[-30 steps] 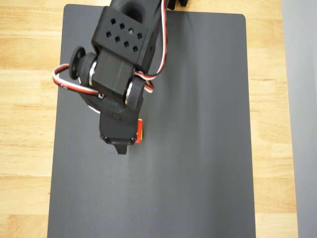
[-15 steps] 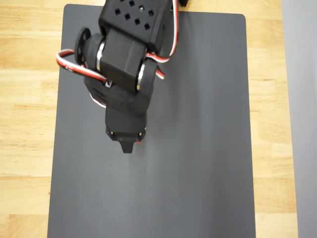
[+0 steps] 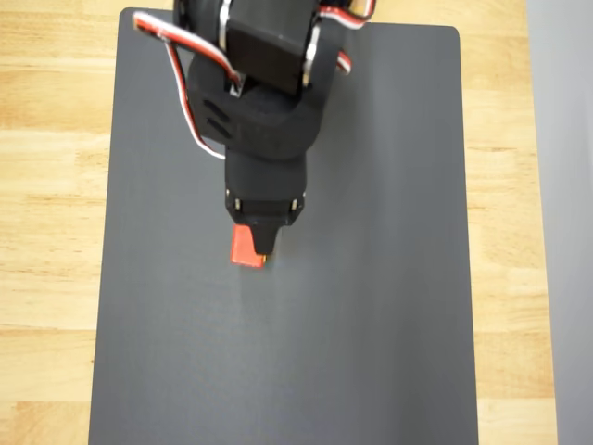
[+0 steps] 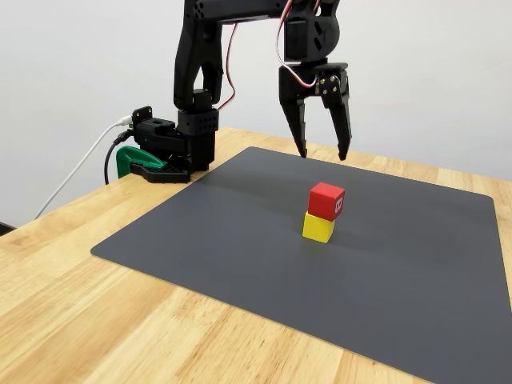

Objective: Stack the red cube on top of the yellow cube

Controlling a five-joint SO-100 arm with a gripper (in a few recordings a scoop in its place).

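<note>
On a dark grey mat [image 4: 240,232] over a wooden table [image 4: 120,320], the red cube [image 4: 326,200] sits atop the yellow cube [image 4: 318,227], gripper [image 4: 323,152] released above.

On the dark mat [image 4: 240,232], the only obstacle you have is the two-block stack: the red cube [image 4: 326,200] sitting on the yellow cube [image 4: 318,227]. The gripper [image 4: 323,154] hangs above and behind the stack with its jaws spread, clear of it. The arm base [image 4: 164,152] and its cables sit beyond the mat's far left edge. The mat surface around the stack on all sides is free.
</note>
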